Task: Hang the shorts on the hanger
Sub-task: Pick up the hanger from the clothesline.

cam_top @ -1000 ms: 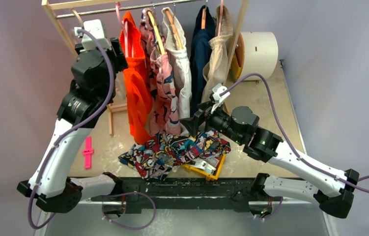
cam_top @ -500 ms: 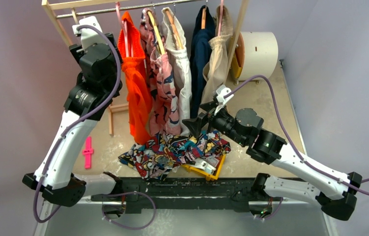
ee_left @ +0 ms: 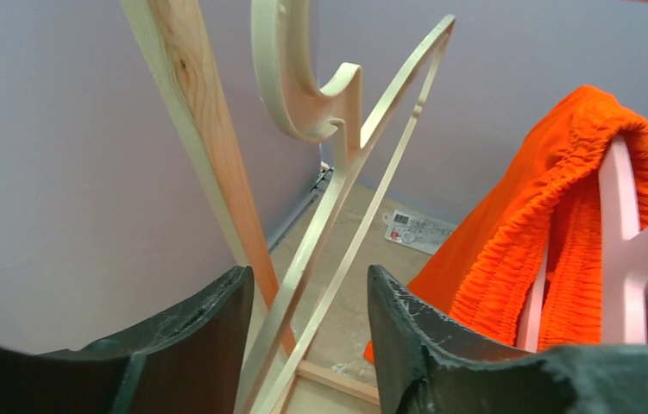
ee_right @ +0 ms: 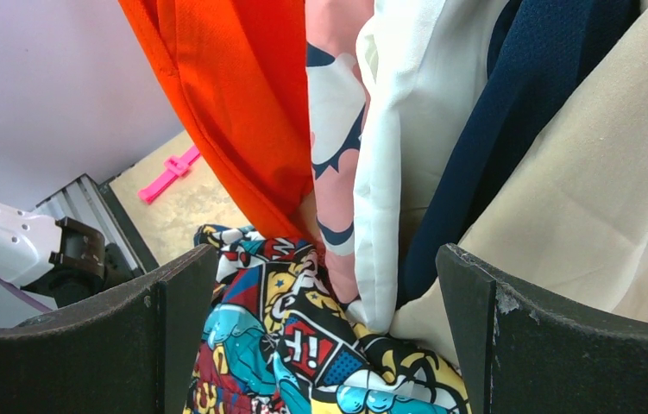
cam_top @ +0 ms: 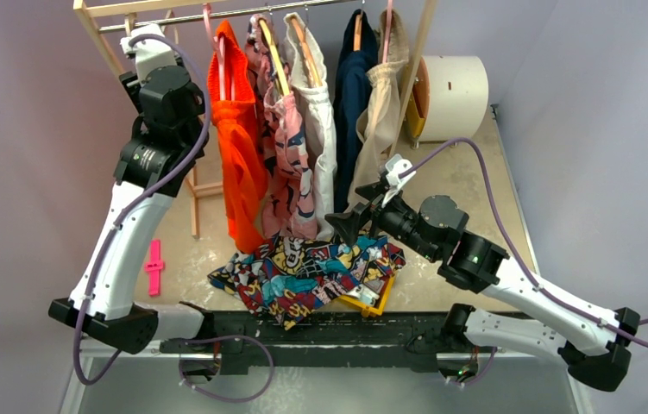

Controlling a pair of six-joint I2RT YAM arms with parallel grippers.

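The comic-print shorts (cam_top: 303, 272) lie crumpled at the table's near edge, under the hanging clothes. My right gripper (cam_top: 346, 226) is open high above their far side. In the right wrist view the shorts (ee_right: 320, 345) show between its open jaws (ee_right: 324, 285), with no grip on them. My left gripper (cam_top: 146, 39) is raised at the left end of the clothes rack. In the left wrist view its jaws (ee_left: 307, 293) are open, with the cream hanger (ee_left: 337, 172) hanging between them. In the top view my arm mostly hides the hanger.
The wooden rack post (ee_left: 208, 147) stands just left of the hanger. An orange garment (cam_top: 238, 147) on a pink hanger (ee_left: 618, 241) hangs to its right, then pink patterned (cam_top: 290, 164), white, navy and beige garments. A yellow frame (cam_top: 363, 297) lies under the shorts. A pink clip (cam_top: 155, 267) lies left; a white cylinder (cam_top: 454, 86) stands back right.
My left arm has dipped a little and moved sideways at the rack's left end. My right gripper has moved a little sideways, and the cloth has shifted slightly toward the near edge.
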